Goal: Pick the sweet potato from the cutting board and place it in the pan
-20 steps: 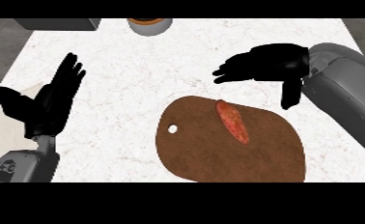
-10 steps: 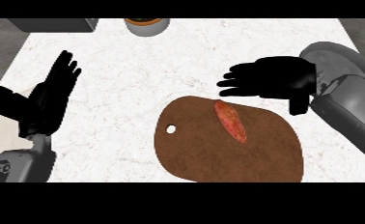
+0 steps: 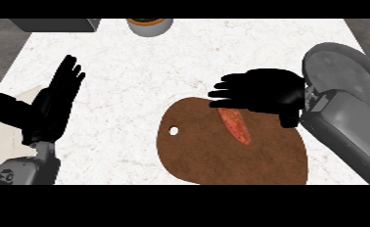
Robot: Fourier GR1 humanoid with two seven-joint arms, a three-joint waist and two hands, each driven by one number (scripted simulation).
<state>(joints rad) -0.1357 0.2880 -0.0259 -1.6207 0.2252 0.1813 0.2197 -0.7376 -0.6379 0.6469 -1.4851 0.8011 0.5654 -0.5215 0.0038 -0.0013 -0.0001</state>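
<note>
The long reddish-orange sweet potato (image 3: 237, 127) lies slantwise on the far part of the brown oval wooden cutting board (image 3: 217, 157), which sits on the white marbled tabletop (image 3: 145, 74) at the near right. The black right hand (image 3: 264, 91) hangs over the board's far edge with its fingers stretched leftward and slightly spread, hiding the potato's far tip; whether it touches the potato cannot be told. The black left hand (image 3: 54, 101) rests at the left, fingers straight. A round grey pan (image 3: 150, 26) stands at the right, partly behind the right arm.
</note>
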